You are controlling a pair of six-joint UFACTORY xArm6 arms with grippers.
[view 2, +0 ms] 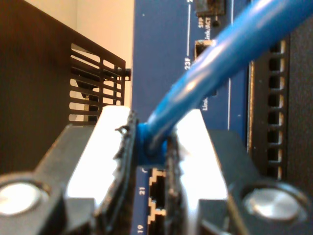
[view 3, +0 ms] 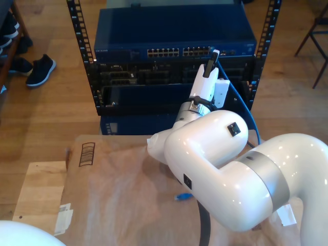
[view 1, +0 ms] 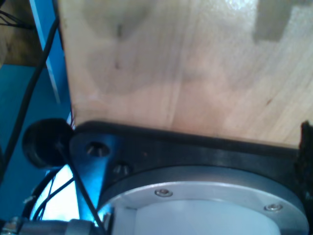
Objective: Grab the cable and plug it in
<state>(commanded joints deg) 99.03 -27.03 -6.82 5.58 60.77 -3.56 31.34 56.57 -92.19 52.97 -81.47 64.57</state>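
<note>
My second gripper [view 2: 151, 147] is shut on the cable [view 2: 230, 49], pinching its bright-blue boot between the two fingers [view 2: 112, 142]. Just beyond them are the ports [view 2: 156, 183] of a blue network switch [view 2: 161, 58]. In the exterior view, my second gripper [view 3: 211, 57] is at the port row on the right part of the switch [view 3: 174, 36]. From there the cable [view 3: 249, 115] hangs down on the exterior view's right, and a blue end of it [view 3: 182, 196] lies on the table. The plug in the jaws is hidden.
The switch sits in a black rack [view 3: 82, 56] with other units below. A paper-covered table [view 3: 118, 184] lies in front. Black shoes [view 3: 40, 69] rest on the floor at the exterior view's left. The first wrist view looks at a wooden board [view 1: 195, 63] and a black base plate [view 1: 195, 152].
</note>
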